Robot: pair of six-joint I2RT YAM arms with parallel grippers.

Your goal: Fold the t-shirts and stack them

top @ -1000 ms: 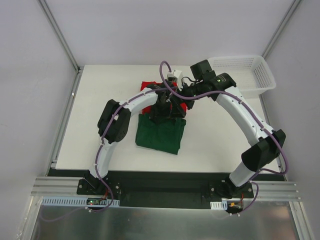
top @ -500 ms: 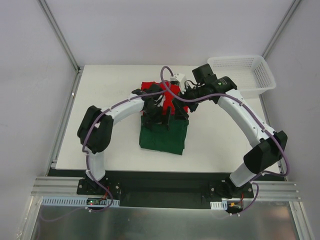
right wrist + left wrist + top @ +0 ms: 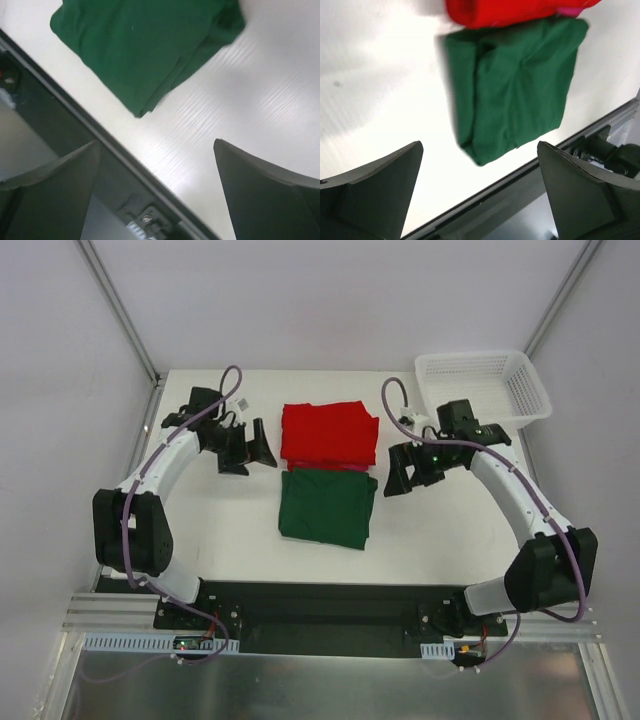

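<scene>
The left tool (image 3: 248, 452) and the right tool (image 3: 408, 472) each stand with jaws apart, holding nothing, on either side of the folded red shirt (image 3: 328, 433). It touches the folded green shirt (image 3: 326, 507) on the counter (image 3: 200, 530).

The red shirt (image 3: 328, 433) and the green shirt (image 3: 326, 506) are soft, matt cloth, the green one faintly creased. The table (image 3: 200, 530) is white and smooth, with a slight sheen and fine ribbing. At the far right, the basket (image 3: 490, 385) is white plastic mesh. The left arm (image 3: 165, 465) and right arm (image 3: 510, 490) have glossy white shells and matt black joints. The near rail (image 3: 110, 620) looks like brushed metal.
</scene>
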